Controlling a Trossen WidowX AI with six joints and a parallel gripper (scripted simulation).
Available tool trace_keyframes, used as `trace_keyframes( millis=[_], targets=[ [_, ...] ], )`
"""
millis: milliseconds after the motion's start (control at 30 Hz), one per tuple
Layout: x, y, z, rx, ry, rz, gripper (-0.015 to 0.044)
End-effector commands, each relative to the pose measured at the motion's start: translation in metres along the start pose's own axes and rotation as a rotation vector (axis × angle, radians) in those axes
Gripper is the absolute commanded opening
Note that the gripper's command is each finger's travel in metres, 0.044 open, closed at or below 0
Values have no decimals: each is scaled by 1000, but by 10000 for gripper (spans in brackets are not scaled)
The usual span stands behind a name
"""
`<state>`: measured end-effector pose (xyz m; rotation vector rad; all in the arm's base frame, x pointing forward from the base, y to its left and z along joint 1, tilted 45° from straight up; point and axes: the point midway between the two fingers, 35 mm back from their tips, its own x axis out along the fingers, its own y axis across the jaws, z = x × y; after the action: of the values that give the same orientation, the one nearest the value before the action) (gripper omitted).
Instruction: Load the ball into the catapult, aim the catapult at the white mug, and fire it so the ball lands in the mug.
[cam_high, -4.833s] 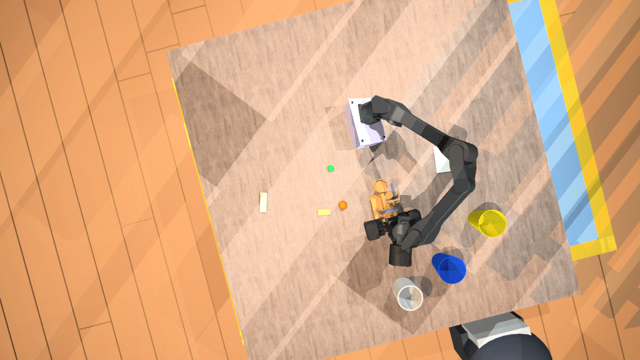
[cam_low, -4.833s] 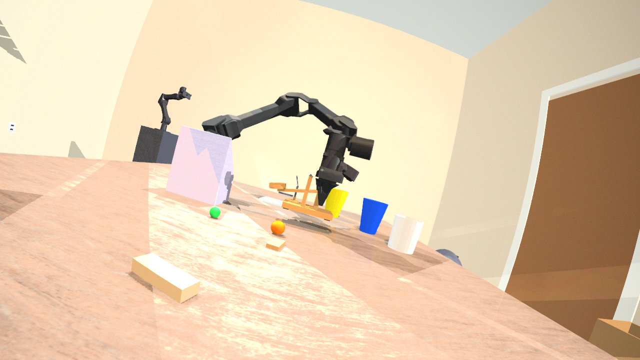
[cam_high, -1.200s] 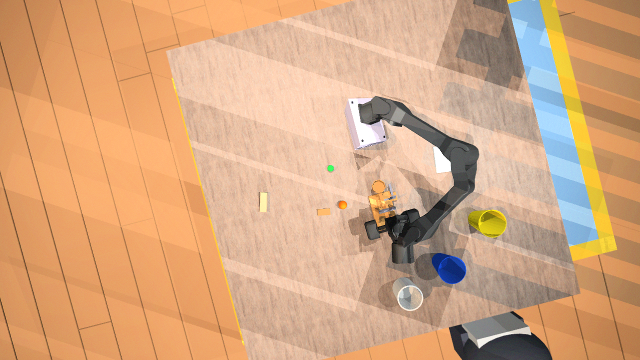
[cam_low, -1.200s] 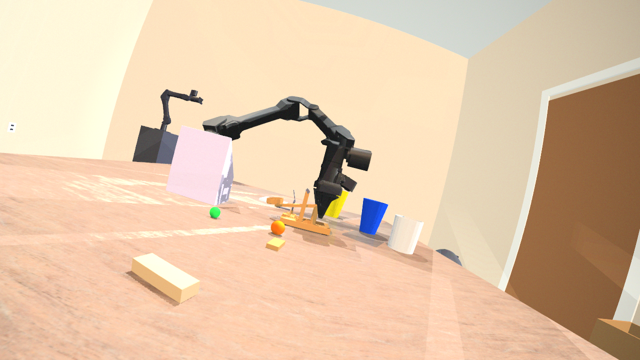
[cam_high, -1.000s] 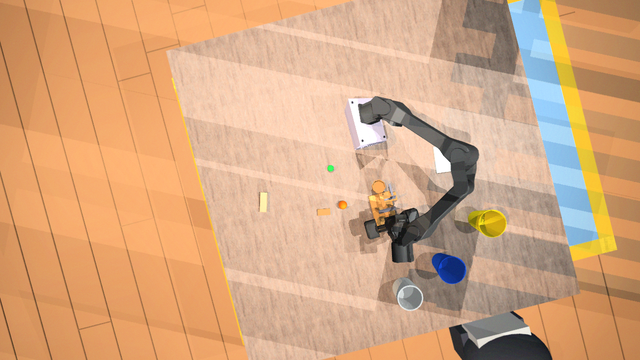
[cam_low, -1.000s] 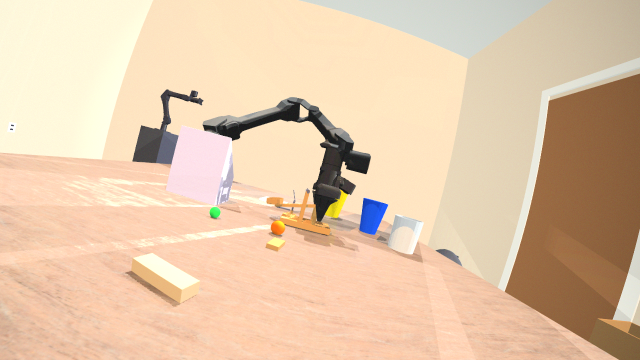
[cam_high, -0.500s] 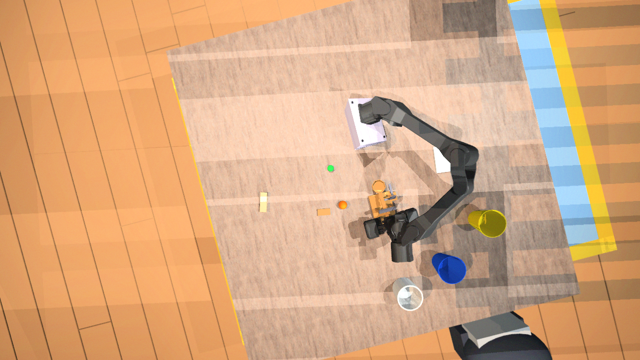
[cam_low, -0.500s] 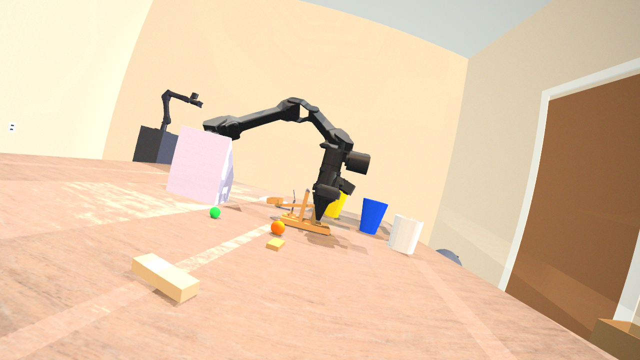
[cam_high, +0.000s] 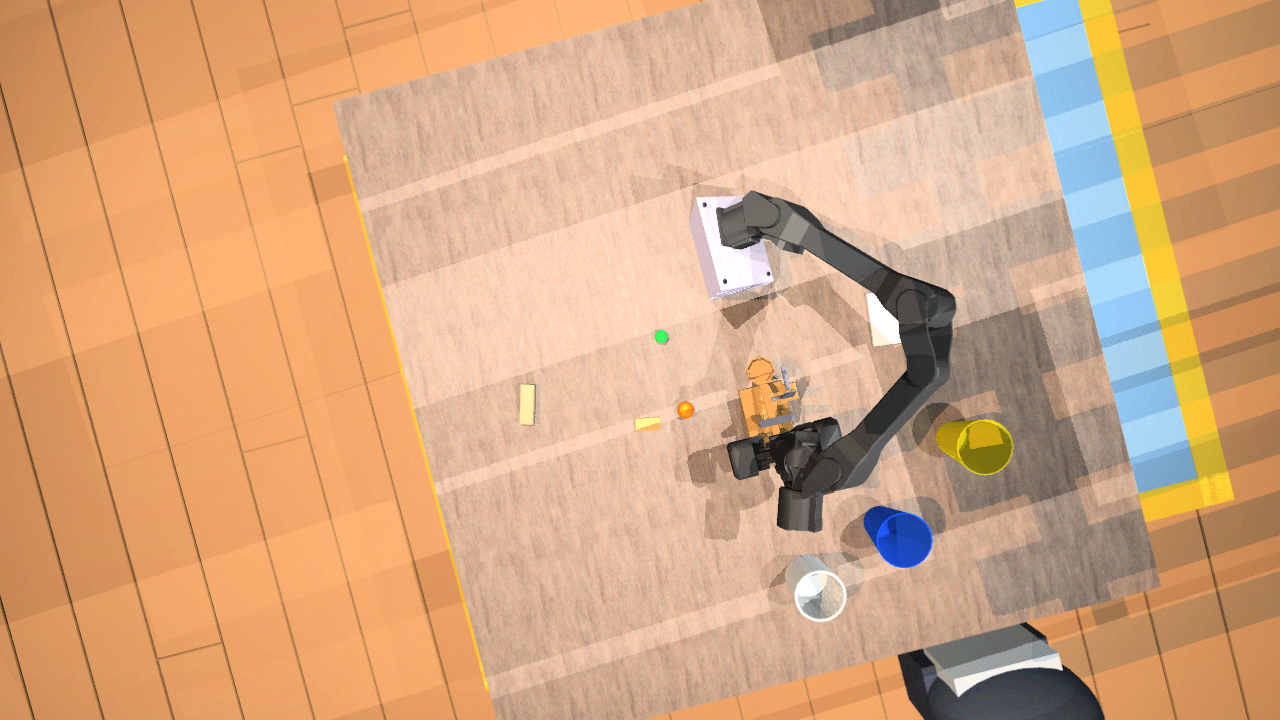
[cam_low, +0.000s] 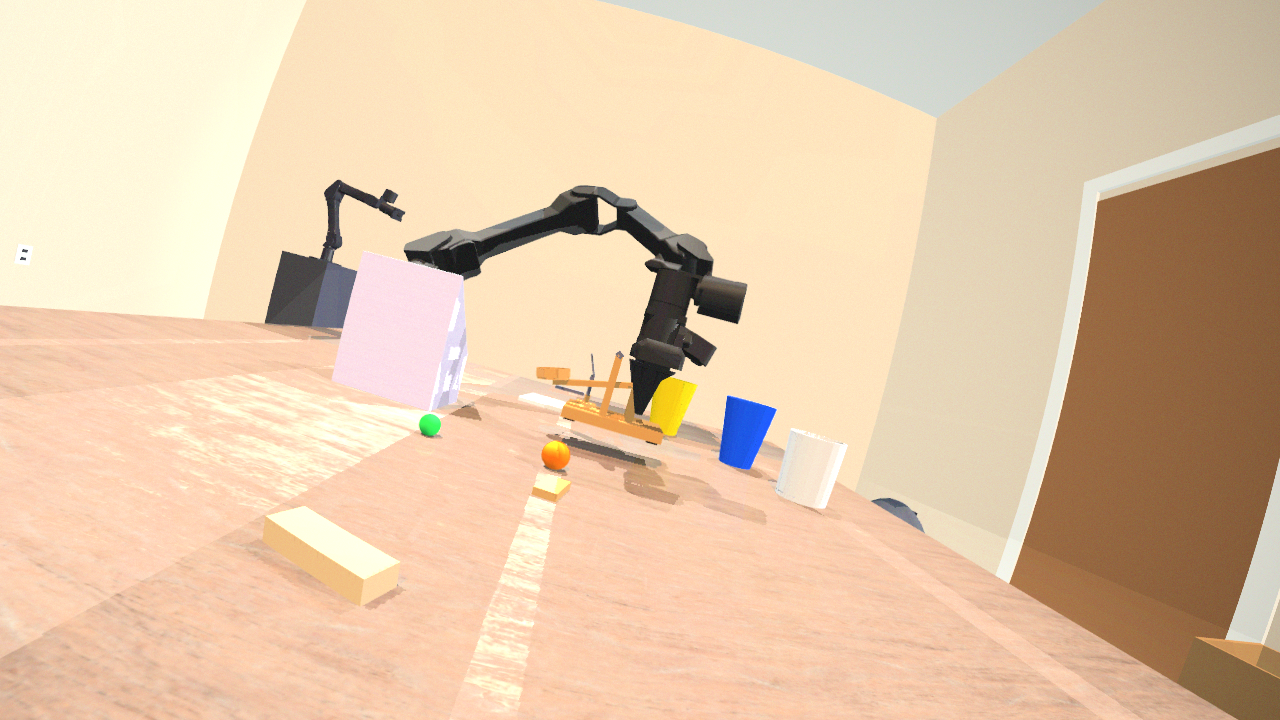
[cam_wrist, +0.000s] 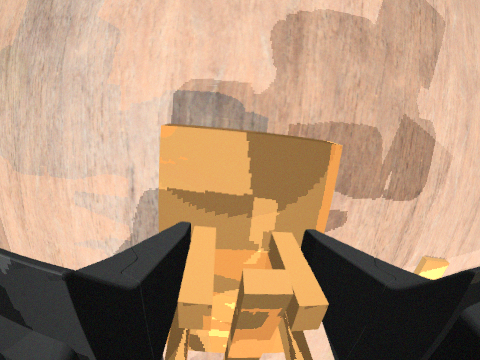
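Near the bench's lower edge, the white mug (cam_high: 819, 596) (cam_low: 810, 469) waits; further in, the catapult (cam_high: 760, 407) (cam_low: 612, 420) (cam_wrist: 215, 165) is pinched by its uprights in the pincer (cam_high: 776, 440) (cam_low: 640, 411) (cam_wrist: 248, 236), base raised. It should be turned slowly, kept level, pointed mugward, then lowered gently; the orange ball (cam_high: 685, 410) (cam_low: 555, 454) is still unloaded.

The claw (cam_low: 640, 410) grips the orange catapult (cam_low: 613, 421), with the yellow cup (cam_low: 674, 407) just behind it and the white mug (cam_low: 810, 469) off to its right.
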<state>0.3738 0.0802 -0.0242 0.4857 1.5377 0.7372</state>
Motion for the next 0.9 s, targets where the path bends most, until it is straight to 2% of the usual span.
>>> trace_keyframes(
  millis=[0,867],
  targets=[
    [-12,3,5,-17,-18,-9,0],
    [29,1,6,-7,-17,-1,0]
  ],
)
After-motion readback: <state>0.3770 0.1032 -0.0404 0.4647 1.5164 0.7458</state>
